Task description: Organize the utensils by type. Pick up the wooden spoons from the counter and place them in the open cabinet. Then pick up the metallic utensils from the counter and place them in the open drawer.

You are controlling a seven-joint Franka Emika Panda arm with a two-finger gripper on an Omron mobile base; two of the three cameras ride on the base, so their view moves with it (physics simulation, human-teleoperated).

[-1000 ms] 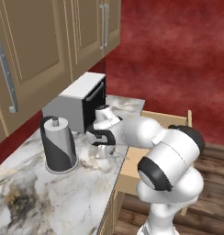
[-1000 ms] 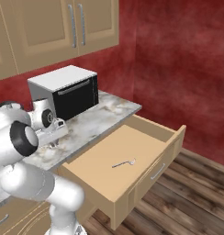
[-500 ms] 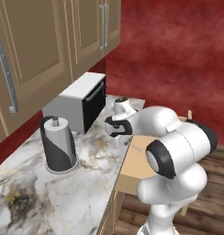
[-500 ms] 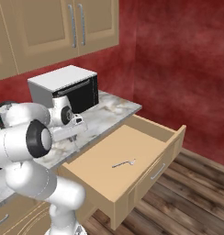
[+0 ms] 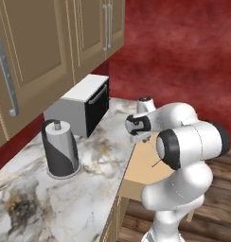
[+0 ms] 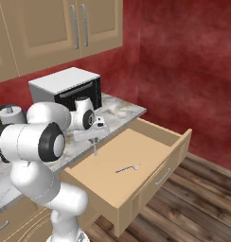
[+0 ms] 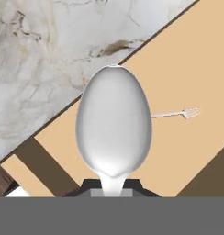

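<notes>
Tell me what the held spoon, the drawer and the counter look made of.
Spoon: metal by the look, smooth silver-grey with a soft sheen on the bowl. Open drawer: light tan wood or laminate, matte and flat, no clear grain. Counter: white-grey marble-like stone with brown and black veins, lightly polished.

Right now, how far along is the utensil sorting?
One metal fork already lies on the floor of the open drawer. The end effector is shut on a metal spoon, hanging at the drawer's near edge by the counter. Left: release the spoon into the drawer. I see no wooden spoons on the counter, and the cabinet interior isn't visible.
</notes>
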